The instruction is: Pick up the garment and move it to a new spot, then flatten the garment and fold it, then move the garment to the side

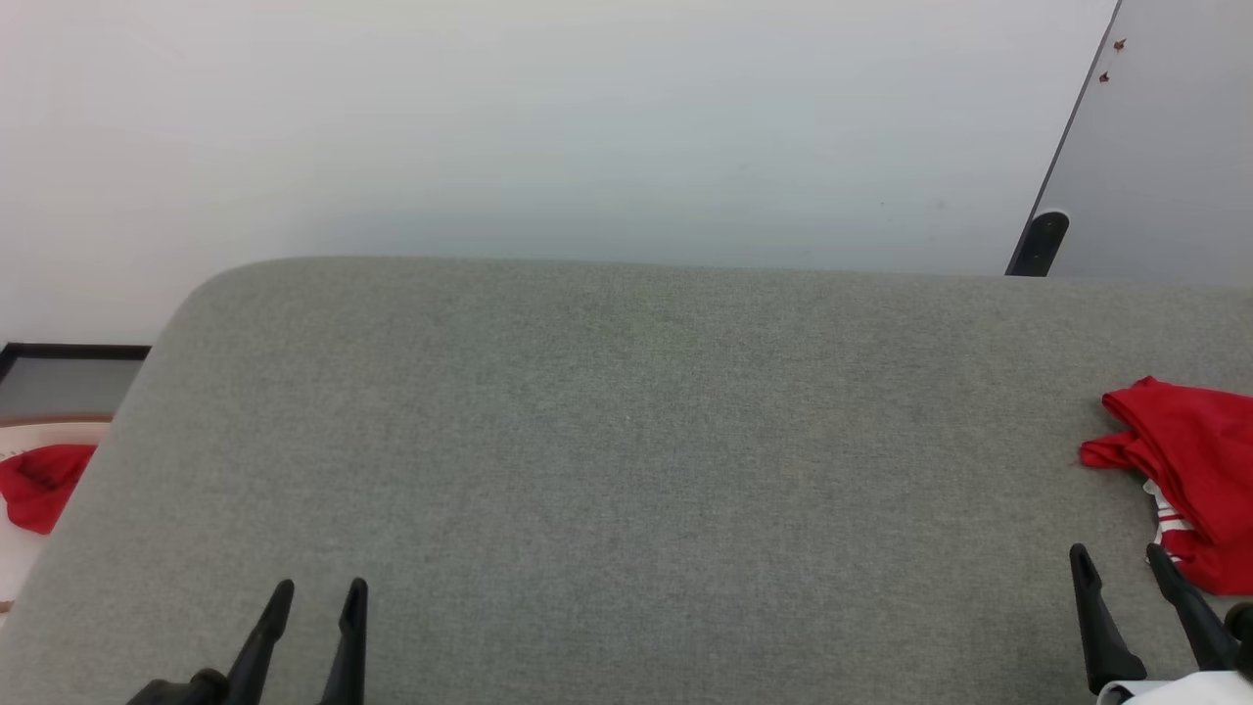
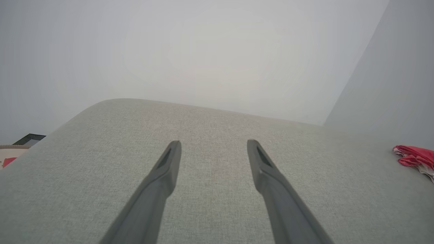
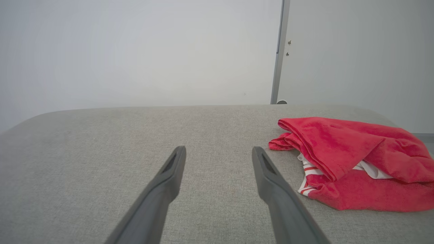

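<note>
The table [image 1: 626, 411] was free ahead of the left gripper [image 1: 321, 585]; the garment [image 1: 1194, 460] lay just right of the right gripper [image 1: 1116, 551].

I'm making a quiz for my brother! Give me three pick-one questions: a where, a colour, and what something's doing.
1. Where on the grey fabric surface does the crumpled red jersey garment lie? A) robot's right side B) middle C) left corner
2. Its striped trim is: A) blue-yellow B) red-white C) green-black
3. The right gripper, two dark fingers, is: A) shut on the garment B) shut, empty C) open, empty
1A, it lies near the right gripper; 2B, stripes peek under red folds; 3C, fingers apart, beside the cloth.
</note>
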### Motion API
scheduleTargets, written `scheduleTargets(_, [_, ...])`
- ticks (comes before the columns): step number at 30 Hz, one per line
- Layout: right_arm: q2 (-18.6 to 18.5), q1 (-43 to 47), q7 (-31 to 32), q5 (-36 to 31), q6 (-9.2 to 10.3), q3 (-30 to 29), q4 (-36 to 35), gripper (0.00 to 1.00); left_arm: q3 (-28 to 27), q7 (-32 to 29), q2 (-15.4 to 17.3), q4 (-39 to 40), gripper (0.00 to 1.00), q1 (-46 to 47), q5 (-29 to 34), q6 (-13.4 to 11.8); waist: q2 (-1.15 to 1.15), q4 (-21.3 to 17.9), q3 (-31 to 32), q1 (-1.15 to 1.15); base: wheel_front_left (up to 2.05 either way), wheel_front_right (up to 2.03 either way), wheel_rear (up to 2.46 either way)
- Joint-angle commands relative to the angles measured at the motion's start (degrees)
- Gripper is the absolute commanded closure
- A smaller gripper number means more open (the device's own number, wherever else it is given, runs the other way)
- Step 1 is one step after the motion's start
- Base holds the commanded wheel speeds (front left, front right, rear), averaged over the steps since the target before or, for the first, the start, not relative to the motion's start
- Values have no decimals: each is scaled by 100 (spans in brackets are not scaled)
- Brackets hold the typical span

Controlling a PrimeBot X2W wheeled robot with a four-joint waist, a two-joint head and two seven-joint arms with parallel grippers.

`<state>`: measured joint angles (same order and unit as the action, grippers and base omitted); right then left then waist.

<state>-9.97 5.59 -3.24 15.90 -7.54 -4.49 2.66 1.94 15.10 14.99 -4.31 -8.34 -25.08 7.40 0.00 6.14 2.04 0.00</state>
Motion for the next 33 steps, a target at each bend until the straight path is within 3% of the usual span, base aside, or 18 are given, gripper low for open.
scheduleTargets(1, [54,85,42,-52,9,-46,-100,0,-5,3,-8,36,0,-66,49,18,0,-5,-2,0,0,0,0])
scheduleTargets(33, [351,248,18,-135,9,-184,-393,0,23,3,-38,88,0,16,39,19,0,8,13,0,0,0,0])
